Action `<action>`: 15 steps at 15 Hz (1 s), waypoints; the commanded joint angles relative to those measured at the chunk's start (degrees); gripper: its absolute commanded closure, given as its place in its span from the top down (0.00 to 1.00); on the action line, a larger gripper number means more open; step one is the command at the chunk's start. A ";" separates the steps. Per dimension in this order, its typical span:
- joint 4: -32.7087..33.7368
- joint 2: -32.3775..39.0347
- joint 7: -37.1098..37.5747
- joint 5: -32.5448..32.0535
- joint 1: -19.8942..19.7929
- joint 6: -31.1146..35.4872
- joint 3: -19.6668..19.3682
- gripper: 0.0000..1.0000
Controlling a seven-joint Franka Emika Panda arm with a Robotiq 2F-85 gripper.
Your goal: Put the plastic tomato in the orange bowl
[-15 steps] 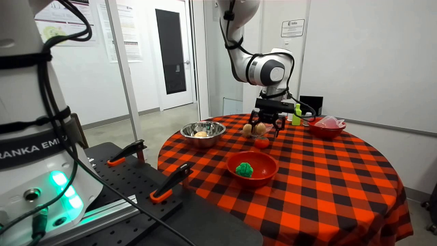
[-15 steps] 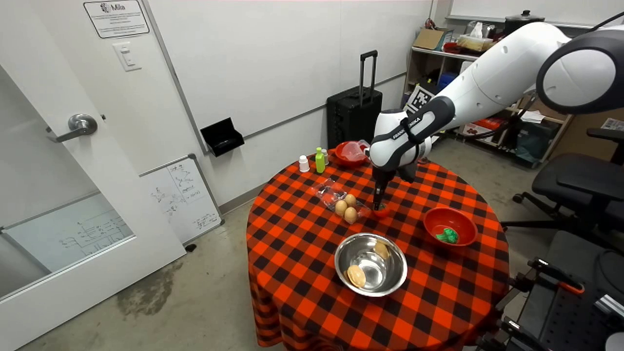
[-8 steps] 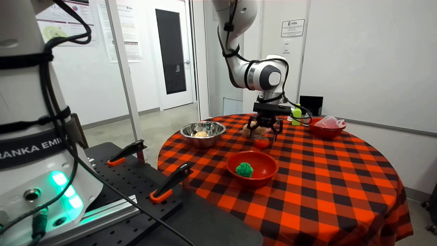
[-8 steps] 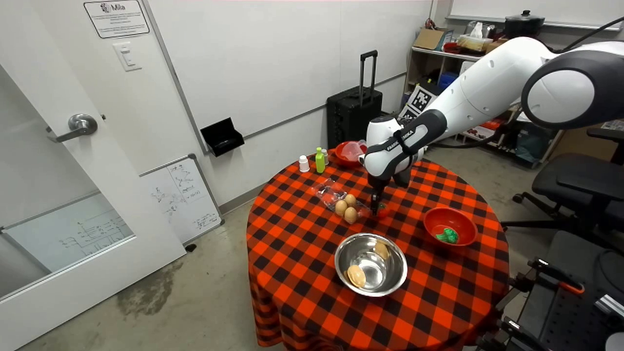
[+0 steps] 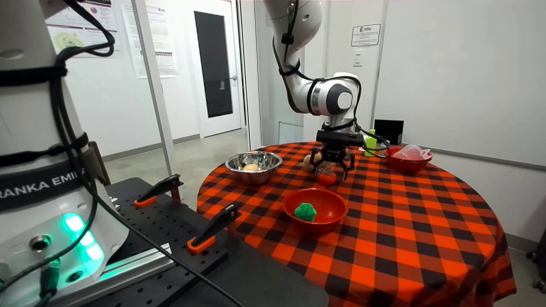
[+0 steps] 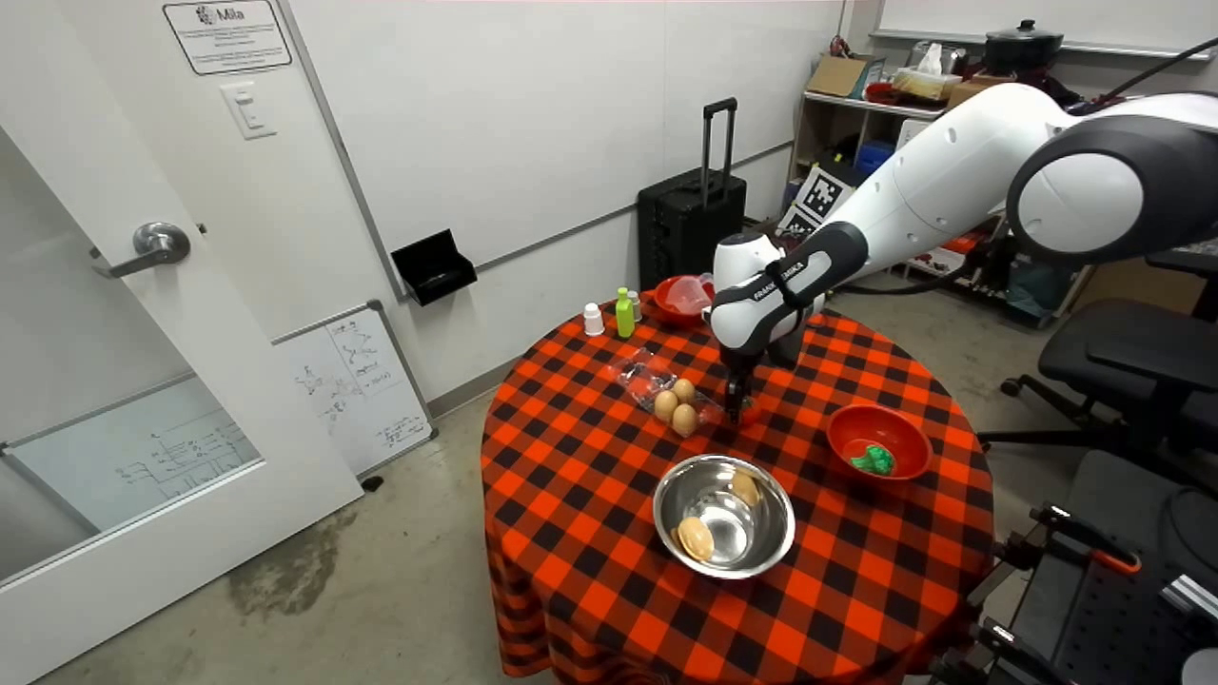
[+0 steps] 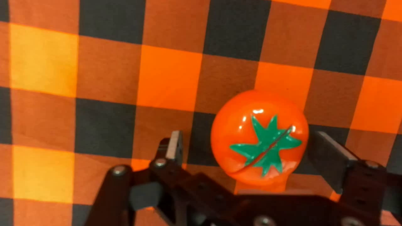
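Note:
The plastic tomato (image 7: 232,122), glossy red-orange with a green leaf mark, sits on the checked cloth. It also shows in both exterior views (image 5: 326,179) (image 6: 750,412). My gripper (image 7: 251,146) is open, low over the tomato, with one finger on each side. In the wrist view the right finger is close to the tomato and the left has a wider gap; whether the right one touches is unclear. The gripper also shows in both exterior views (image 5: 330,175) (image 6: 734,417). The orange bowl (image 5: 332,209) (image 6: 909,440) holds a green item (image 5: 305,212).
A shiny metal bowl (image 5: 256,175) (image 6: 663,504) holds pale beige items. Several eggs (image 6: 666,407) in a clear plastic carton (image 6: 636,366) lie close beside the gripper. A pinkish-red bowl (image 5: 408,164), a green bottle (image 6: 624,316) and a white bottle (image 6: 594,320) stand farther back.
My gripper has come down toward the cloth and shifted slightly, so its fingers are now low around the tomato. The fingers stay open. The tomato and bowls have not visibly moved.

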 commanded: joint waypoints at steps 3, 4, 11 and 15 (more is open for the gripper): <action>1.91 0.91 3.25 -1.04 0.66 -1.38 -0.58 0.60; 1.69 0.75 3.63 -1.07 0.72 -1.25 -0.65 0.53; -2.43 -2.46 5.11 -1.04 0.66 -0.32 -0.73 0.38; -9.08 -8.26 4.27 -0.10 -1.12 -0.06 -0.07 0.38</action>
